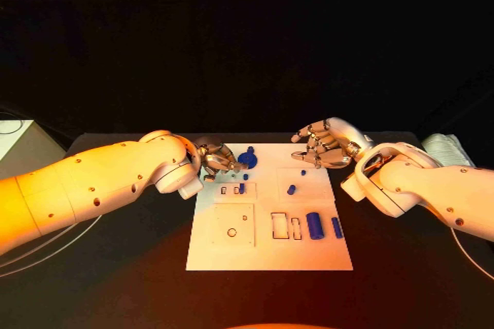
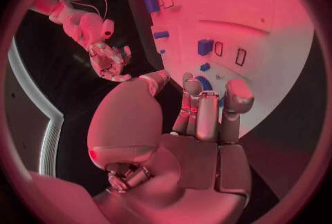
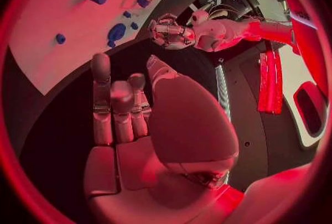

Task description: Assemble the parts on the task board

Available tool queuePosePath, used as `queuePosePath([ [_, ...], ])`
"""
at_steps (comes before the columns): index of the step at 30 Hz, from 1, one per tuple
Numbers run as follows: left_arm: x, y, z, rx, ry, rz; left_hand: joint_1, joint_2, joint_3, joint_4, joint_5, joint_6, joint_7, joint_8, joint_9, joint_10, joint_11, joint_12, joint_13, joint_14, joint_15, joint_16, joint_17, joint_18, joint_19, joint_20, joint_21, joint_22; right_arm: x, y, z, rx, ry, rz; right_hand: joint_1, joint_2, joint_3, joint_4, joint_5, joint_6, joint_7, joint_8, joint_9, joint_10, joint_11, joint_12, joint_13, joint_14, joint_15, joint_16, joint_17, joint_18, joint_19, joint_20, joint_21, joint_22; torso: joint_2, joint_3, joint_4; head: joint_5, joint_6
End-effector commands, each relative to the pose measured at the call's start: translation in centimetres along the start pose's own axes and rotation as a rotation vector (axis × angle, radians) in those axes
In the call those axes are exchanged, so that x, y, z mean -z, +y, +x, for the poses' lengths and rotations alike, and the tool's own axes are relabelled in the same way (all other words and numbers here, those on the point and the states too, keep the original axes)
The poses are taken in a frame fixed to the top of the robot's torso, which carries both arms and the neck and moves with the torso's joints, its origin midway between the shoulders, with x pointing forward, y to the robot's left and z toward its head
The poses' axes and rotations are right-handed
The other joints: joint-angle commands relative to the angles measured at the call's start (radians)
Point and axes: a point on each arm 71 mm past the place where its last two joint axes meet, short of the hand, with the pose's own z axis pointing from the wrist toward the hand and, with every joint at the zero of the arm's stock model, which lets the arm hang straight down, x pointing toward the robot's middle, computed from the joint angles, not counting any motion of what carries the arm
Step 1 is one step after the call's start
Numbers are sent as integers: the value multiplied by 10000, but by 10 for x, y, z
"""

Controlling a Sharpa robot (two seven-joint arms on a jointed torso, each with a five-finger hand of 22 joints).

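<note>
Task board (image 1: 270,254) lies mid-tabletop w/ blue parts (image 1: 315,225). We note left hand (image 1: 216,160) at board's far-left corner, right hand (image 1: 324,145) at far-right; both released, empty.

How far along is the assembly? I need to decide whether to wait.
Early, it seems. Several parts already stand on the task board, whether seated is unclear. The left hand hovers by the round blue part, holding nothing; the right hand is free. The large cylinder lies loose.
</note>
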Motion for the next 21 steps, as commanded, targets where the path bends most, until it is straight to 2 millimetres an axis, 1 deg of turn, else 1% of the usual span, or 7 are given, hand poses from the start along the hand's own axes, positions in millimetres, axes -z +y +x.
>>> queuePosePath([
  [1, -3, 0, 1, -1749, 274, -762, -172, 6, -118, 6, -29, 5, -71, 87, 81, 50, -13, 47, 35, 92, -6, 68, 57, -202, 76, -9, 43, 51, 0, 1, -2, -279, -44, -337, 33, -121, 145, -6, 63, -115, -7, 110, -24, -271, -199, -311, -487, -167, -10, -751, -612, 55, 57, 5, -441, -369, 17, -1, 23, -26, -21],
  [3, -6, -3, 1, -2312, 234, -846, -367, 48, -250, 14, -28, -42, -75, 129, 157, 25, -18, 40, -2, 93, -14, 72, 60, -203, 76, -25, 50, 55, 0, 0, -3, -269, -131, -334, 41, -167, 246, -9, 76, -166, -1, 160, -42, -284, -194, -438, -747, -322, -13, -1385, -1115, 49, 105, 5, -673, -573, 22, -2, 37, -30, -53],
  [7, -10, -6, 1, -3173, 214, -1021, -562, 86, -390, 15, -28, -74, -76, 155, 218, 9, -17, 39, -22, 86, -15, 67, 50, -204, 72, -33, 53, 56, 1, -2, -5, -240, -302, -323, 22, -228, 364, -12, 100, -200, 4, 241, -61, -307, -189, -549, -1051, -410, -5, -2034, -1520, 48, 183, 9, -952, -828, 31, -3, 15, -10, -68],
  [10, -12, -8, 1, -3511, 293, -1129, -728, 128, -522, 18, -31, -91, -80, 188, 281, 0, -19, 45, -26, 86, -16, 69, 58, -205, 69, -36, 55, 59, 1, -2, -6, -102, -370, -392, 23, -228, 391, -14, 125, -200, 4, 259, -64, -308, -190, -555, -1097, -408, -5, -2111, -1550, 48, 199, 9, -995, -868, 40, 3, -2, 3, -77],
  [11, -13, -9, 2, -3577, 329, -1149, -767, 140, -558, 17, -32, -85, -86, 208, 304, 0, -22, 49, -25, 94, -18, 78, 77, -206, 71, -37, 57, 63, 1, -2, -6, -44, -385, -421, 16, -234, 433, -10, 264, -211, 10, 276, -72, -321, -187, -567, -1160, -404, -3, -2203, -1574, 46, 222, 8, -1052, -922, 45, 3, -3, 5, -79],
  [18, -17, -13, 7, -3791, 768, -1236, -827, 157, -620, 16, -31, -86, -95, 237, 345, -18, -28, 43, -46, 94, -22, 81, 83, -211, 84, -39, 67, 85, 0, -1, -6, 113, -448, -471, -27, -268, 453, 1, 329, -221, 14, 299, -81, -337, -179, -569, -1226, -412, 4, -2328, -1621, 43, 239, 13, -1120, -983, 40, -6, 12, -35, -157],
  [21, -19, -14, 9, -3790, 920, -1265, -857, 169, -648, 18, -30, -91, -97, 246, 362, -22, -29, 44, -47, 98, -24, 87, 95, -214, 91, -40, 72, 98, -1, -1, -5, 168, -442, -476, -43, -280, 458, 2, 338, -230, 16, 304, -85, -344, -176, -569, -1248, -422, 7, -2383, -1648, 42, 242, 15, -1146, -1005, 38, -6, 16, -49, -158],
])
